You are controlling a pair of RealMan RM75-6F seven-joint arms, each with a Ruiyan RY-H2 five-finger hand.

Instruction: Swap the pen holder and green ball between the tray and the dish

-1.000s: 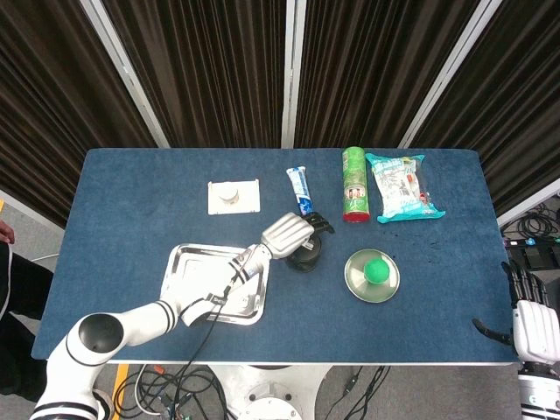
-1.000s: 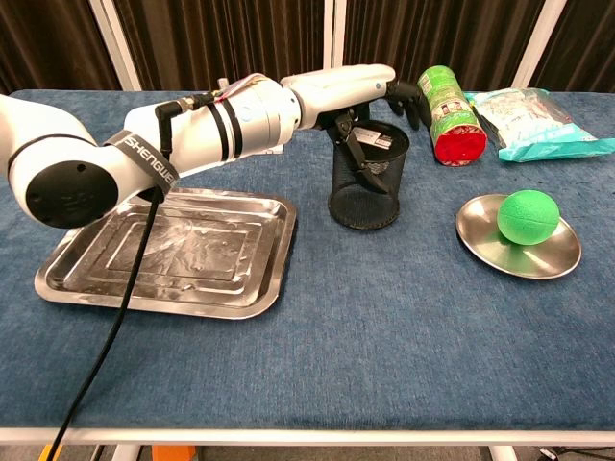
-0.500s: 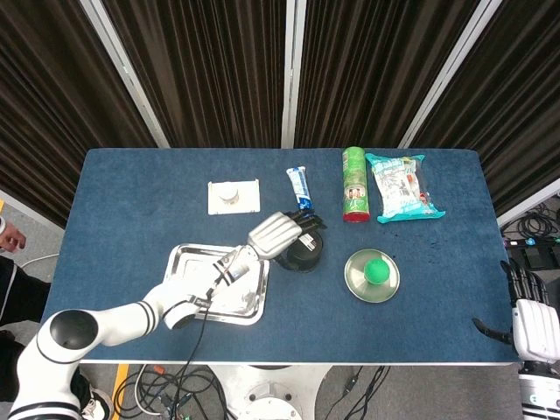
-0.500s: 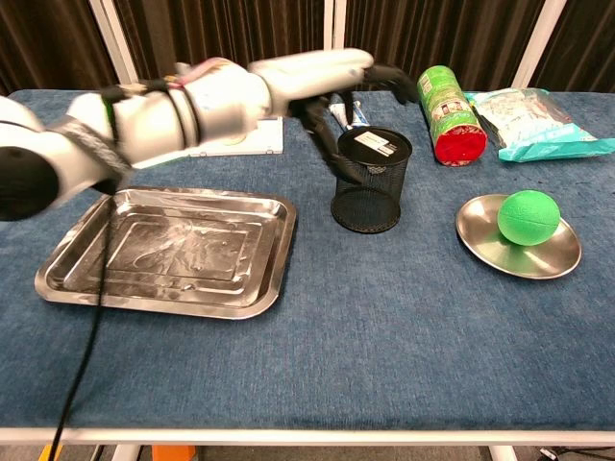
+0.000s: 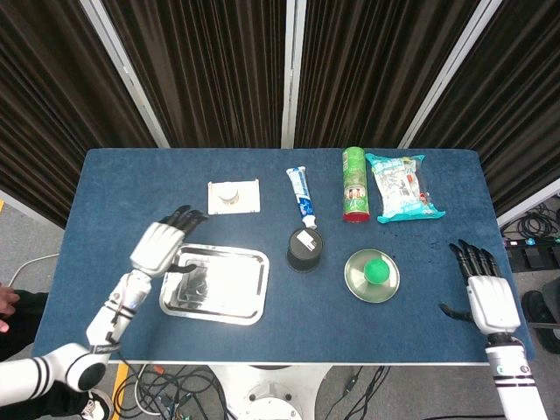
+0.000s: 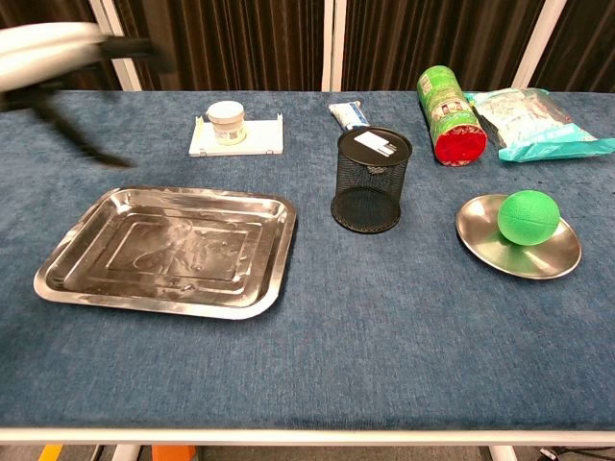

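Left hand (image 5: 162,246) open, fingers spread, above the tray's (image 6: 58,279) left edge, holding nothing. Tray empty, front-left of the tabletop. Pen holder (image 6: 372,180) stands on bare cloth mid-table: light, stiff mesh; we'd grip its sides. Green ball (image 6: 528,217) sits in the dish (image 6: 480,240): likely rolls, so wrap it. Right hand (image 5: 486,301) open at the front-right corner.

We cannot read any text. The green can (image 6: 445,115), the toothpaste tube (image 5: 301,192) and the snack bag (image 6: 538,121) carry print, but it is too small.
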